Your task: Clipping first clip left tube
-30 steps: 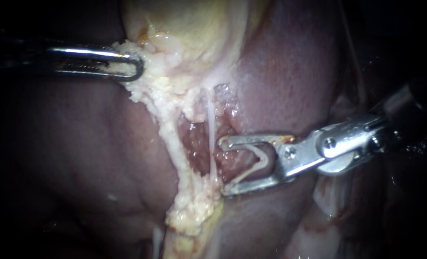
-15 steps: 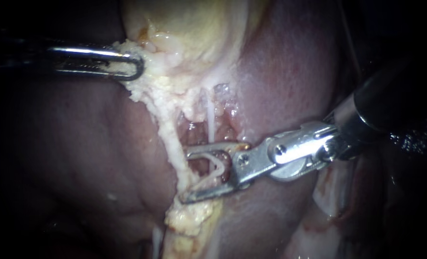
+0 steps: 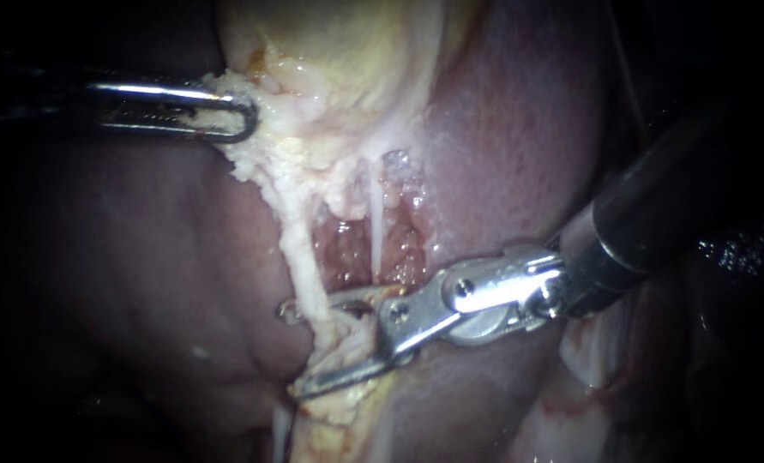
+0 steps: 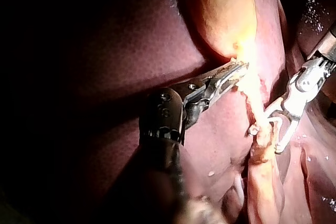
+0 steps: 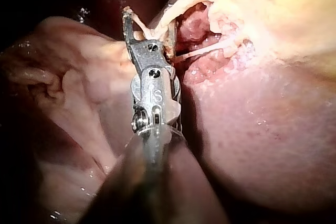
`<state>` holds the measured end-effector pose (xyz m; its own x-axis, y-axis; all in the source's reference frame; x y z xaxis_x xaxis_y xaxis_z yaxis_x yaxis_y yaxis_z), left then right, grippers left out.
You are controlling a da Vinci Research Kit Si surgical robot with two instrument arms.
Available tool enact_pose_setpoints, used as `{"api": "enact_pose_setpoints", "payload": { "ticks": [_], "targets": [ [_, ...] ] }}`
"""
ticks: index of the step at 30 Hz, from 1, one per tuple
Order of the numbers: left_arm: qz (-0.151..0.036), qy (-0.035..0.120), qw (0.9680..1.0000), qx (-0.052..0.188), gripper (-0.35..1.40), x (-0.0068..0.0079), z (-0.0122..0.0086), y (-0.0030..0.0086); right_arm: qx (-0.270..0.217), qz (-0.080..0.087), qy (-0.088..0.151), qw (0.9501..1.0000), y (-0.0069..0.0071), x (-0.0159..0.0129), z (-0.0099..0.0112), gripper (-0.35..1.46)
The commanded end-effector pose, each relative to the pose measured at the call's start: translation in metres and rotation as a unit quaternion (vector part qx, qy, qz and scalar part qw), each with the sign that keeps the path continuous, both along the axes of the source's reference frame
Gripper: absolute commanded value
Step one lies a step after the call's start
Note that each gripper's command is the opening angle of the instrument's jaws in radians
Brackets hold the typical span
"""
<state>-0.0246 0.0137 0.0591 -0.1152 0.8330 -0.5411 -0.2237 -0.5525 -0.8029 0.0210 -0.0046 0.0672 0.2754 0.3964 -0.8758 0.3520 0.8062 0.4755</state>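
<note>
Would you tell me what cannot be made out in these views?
Endoscope view: the left tube covers most of the clip between the right instrument's open jaws, so its span is unclear.
Left wrist view: glare washes out the left instrument's jaw tips at the fatty tissue.
Endoscope view: darkness swallows its shaft.
</note>
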Motion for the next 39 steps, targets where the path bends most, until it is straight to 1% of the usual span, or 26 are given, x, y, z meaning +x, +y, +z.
{"api": "enact_pose_setpoints", "payload": {
  "ticks": [1,9,13,16,19,20,22,24,26,27,28,32,39],
  "targets": [
    [0.000,0.000,1.0000,0.000,-0.35,0.0000,0.0000,0.0000,0.001,-0.003,0.003,1.0000,-0.0002,0.0001,-0.0001,0.47],
    [0.000,0.000,1.0000,0.000,-0.35,0.0001,0.0000,0.0000,0.023,-0.026,0.016,0.9993,-0.0015,-0.0002,-0.0018,0.44],
    [0.000,0.000,1.0000,0.000,-0.35,0.0001,0.0000,0.0000,0.028,-0.033,0.017,0.9989,-0.0018,-0.0002,-0.0021,0.42],
    [0.000,0.000,1.0000,0.000,-0.35,0.0001,0.0000,0.0000,0.039,-0.032,0.012,0.9987,-0.0016,-0.0002,-0.0021,0.37],
    [0.000,0.000,1.0000,0.000,-0.35,0.0001,0.0000,0.0000,0.061,-0.031,0.001,0.9977,-0.0014,-0.0003,-0.0021,0.26],
    [0.000,0.000,1.0000,0.000,-0.35,0.0001,0.0000,0.0000,0.065,-0.028,-0.003,0.9974,-0.0014,-0.0003,-0.0021,0.21],
    [0.000,0.000,1.0000,0.000,-0.35,0.0001,0.0000,0.0000,0.076,-0.027,-0.008,0.9967,-0.0014,-0.0003,-0.0021,0.06],
    [0.000,0.000,1.0000,0.000,-0.35,0.0001,0.0000,0.0000,0.081,-0.027,-0.011,0.9963,-0.0014,-0.0004,-0.0021,-0.05],
    [0.000,0.000,1.0000,0.000,-0.35,0.0001,0.0000,0.0000,0.097,-0.026,-0.019,0.9948,-0.0014,-0.0004,-0.0021,-0.19],
    [0.000,0.000,1.0000,0.000,-0.35,0.0001,0.0000,0.0000,0.105,-0.026,-0.023,0.9939,-0.0014,-0.0005,-0.0021,-0.30],
    [0.000,0.000,1.0000,0.000,-0.35,0.0001,0.0000,0.0000,0.115,-0.025,-0.028,0.9927,-0.0013,-0.0006,-0.0020,-0.35],
    [0.000,0.000,1.0000,0.000,-0.35,0.0001,0.0000,0.0000,0.134,-0.024,-0.036,0.9901,-0.0010,-0.0010,-0.0016,-0.35],
    [0.000,0.000,1.0000,0.000,-0.35,0.0001,0.0001,0.0000,0.133,-0.024,-0.036,0.9901,-0.0007,-0.0013,-0.0011,-0.35]
  ]
}}
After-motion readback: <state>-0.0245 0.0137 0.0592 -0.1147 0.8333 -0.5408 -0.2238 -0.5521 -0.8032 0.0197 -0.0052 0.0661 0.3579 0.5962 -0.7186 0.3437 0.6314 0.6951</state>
